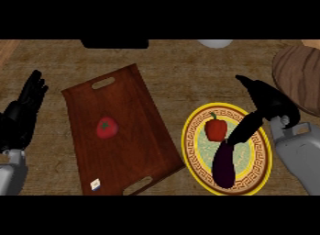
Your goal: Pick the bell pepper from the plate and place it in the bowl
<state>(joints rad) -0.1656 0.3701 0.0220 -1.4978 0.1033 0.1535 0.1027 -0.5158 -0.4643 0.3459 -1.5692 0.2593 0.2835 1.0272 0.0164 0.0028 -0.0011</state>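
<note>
A red bell pepper (216, 128) with a green stem sits on the yellow-rimmed patterned plate (197, 158) at the lower right. A dark purple eggplant (224, 167) lies on the same plate just below the pepper. My right hand (270, 102) hovers over the plate's right side, fingers relaxed, its thumb reaching down-left close beside the pepper without curling round it. The wooden bowl (306, 78) shows at the right edge, behind that hand. At the left edge my left hand (21, 112) rests open with fingers up.
A dark wooden tray (132, 105) with cut-out handles lies in the middle, holding a red tomato (106, 128) and a small white tag (94, 185). A black object (115, 43) and a white round object (215, 43) sit at the far edge.
</note>
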